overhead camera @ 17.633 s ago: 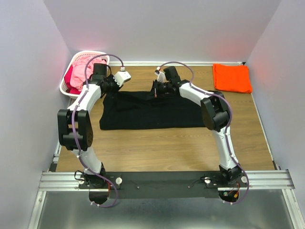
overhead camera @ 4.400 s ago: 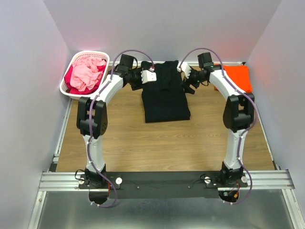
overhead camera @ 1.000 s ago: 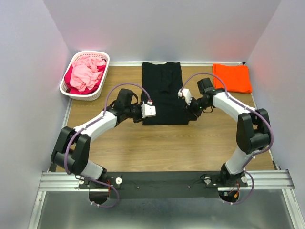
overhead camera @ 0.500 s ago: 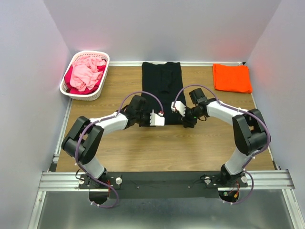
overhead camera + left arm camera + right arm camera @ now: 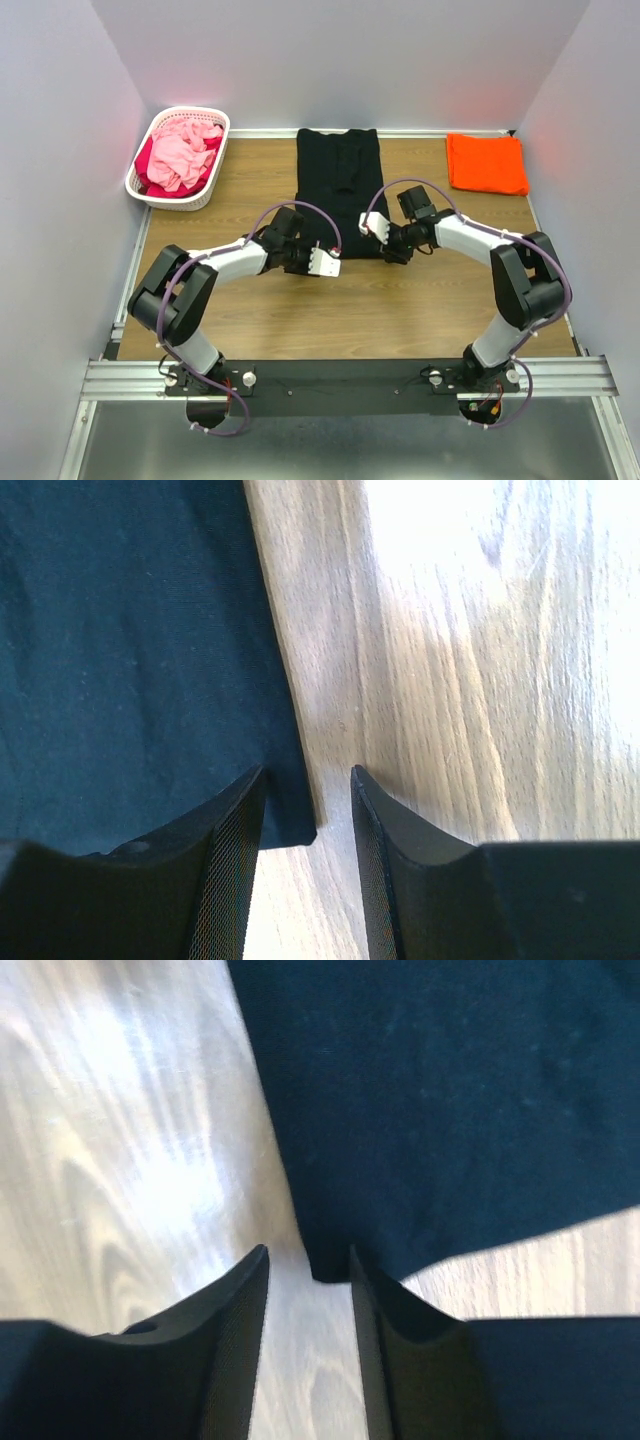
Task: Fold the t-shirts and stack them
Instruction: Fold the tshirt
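Both arms are brought back from the far edge of the worktop point(image 5: 300, 310), where they were seen a few seconds earlier, and are now lowered onto the near end of the black t-shirt point(image 5: 338, 180). The shirt is laid out as a long narrow strip, running from the middle of the far edge toward the centre of the worktop.

In the left wrist view, the left gripper point(image 5: 308, 780) is held parted, with the shirt's near left corner caught between its jaws and bare wood showing beside the cloth. In the right wrist view, the right gripper point(image 5: 308, 1255) is likewise set astride the near right corner. Its jaws are apart and not yet pressed onto the fabric.

A pinch on both near corners is judged to be the step in hand, so that the strip can be folded across its length. The orange t-shirt point(image 5: 487, 163) is seen already folded at the far right corner, where the stack is presumably to be made. The white basket point(image 5: 140, 185) is left at the far left corner.
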You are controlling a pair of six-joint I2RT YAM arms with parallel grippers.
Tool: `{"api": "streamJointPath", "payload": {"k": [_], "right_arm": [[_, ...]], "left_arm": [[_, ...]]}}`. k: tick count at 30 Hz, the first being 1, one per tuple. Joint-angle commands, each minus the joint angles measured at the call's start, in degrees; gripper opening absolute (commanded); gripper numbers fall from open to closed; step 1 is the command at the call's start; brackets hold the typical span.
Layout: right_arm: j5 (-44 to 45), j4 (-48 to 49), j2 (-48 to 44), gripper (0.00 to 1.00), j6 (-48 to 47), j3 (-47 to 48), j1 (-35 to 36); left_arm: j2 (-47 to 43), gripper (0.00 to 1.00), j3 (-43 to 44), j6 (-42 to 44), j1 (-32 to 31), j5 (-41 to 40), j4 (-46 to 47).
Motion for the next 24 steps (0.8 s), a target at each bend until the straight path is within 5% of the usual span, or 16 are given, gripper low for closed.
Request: {"api": "streamJointPath", "payload": {"k": [1, 5, 24], "right_arm": [[-1.9, -3.7, -6.2, 0.47, 0.8, 0.2, 0.3], [-2.1, -4.6, -6.5, 0.55, 0.8, 3.2, 0.3], [-1.3, -3.4, 6.0, 0.57, -4.5, 1.2, 0.5]], "left_arm": [[-1.2, 0.48, -0.6, 1.6, -0.2, -0.5, -2.5], [0.4, 0.48, 0.2, 1.1, -0.2, -0.6, -3.0], [5.5, 0.38, 6.8, -1.6, 2.5, 1.1, -7.8]]}}
